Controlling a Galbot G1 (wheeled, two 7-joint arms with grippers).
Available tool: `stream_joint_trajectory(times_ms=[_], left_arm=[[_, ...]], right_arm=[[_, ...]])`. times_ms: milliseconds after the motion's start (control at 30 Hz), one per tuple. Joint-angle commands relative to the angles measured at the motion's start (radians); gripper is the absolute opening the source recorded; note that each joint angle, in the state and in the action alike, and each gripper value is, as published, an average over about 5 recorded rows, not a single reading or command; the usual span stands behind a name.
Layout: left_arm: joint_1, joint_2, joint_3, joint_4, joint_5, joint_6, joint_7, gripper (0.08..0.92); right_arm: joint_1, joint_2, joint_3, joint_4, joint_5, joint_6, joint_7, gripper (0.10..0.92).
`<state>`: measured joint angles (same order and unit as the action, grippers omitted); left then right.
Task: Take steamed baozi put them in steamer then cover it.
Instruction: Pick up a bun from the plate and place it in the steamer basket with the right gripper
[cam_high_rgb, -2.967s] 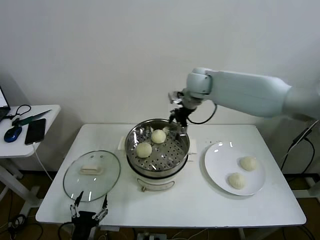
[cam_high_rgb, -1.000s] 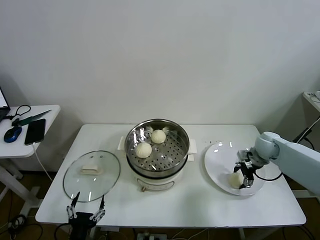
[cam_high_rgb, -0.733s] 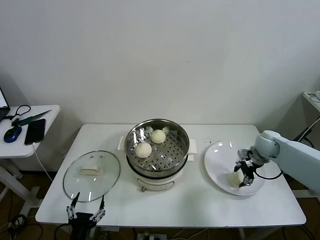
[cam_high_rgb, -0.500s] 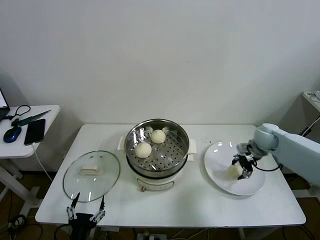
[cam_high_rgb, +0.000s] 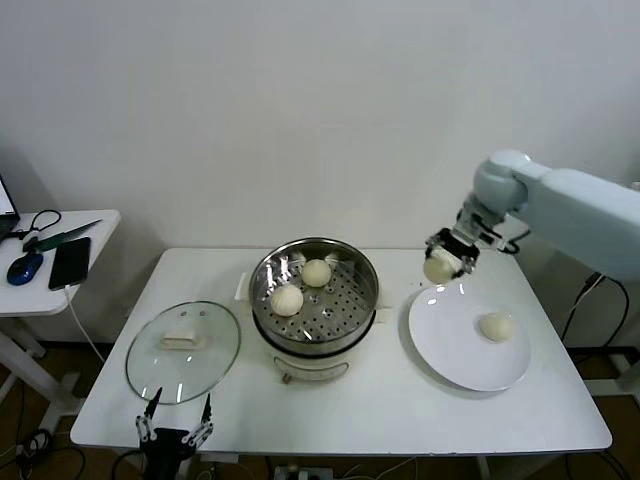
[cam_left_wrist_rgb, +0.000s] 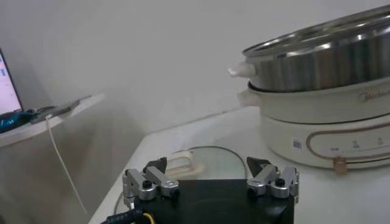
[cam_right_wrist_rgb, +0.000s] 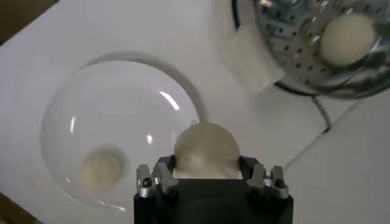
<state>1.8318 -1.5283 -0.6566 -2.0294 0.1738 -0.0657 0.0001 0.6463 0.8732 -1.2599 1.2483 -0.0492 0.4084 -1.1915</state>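
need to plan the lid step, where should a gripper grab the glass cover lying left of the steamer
Grip the flat cream-white handle at the middle of the cover, coming straight down from above. The cover lies flat on the table, handle up; the glass dome is smooth and wide, with no other hold. Close the fingers across the handle's narrow sides. The left gripper waits open just in front of it.

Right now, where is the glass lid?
In the head view the glass lid lies flat on the table's left side, beside the steamer, just beyond the open, idle left gripper.
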Motion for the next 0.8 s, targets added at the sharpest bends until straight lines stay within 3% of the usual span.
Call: stream_joint_trajectory(times_ms=[33, 367, 800], left_arm=[[0.005, 0.001, 0.0, 0.004, -0.003, -0.006, 0.0, 0.823], [0.024, 0.007, -0.008, -0.006, -0.015, -0.016, 0.001, 0.823], [0.034, 0.014, -0.023, 0.004, -0.042, -0.027, -0.001, 0.823]], right_arm=[[0.172, 0.226, -0.038, 0.011, 0.053, 0.149, -0.027, 0.687], [0.037, 0.438, -0.012, -0.006, 0.039, 0.146, -0.038, 0.689], [-0.083, 0.491, -0.079, 0.003, -0.021, 0.169, -0.045, 0.688]])
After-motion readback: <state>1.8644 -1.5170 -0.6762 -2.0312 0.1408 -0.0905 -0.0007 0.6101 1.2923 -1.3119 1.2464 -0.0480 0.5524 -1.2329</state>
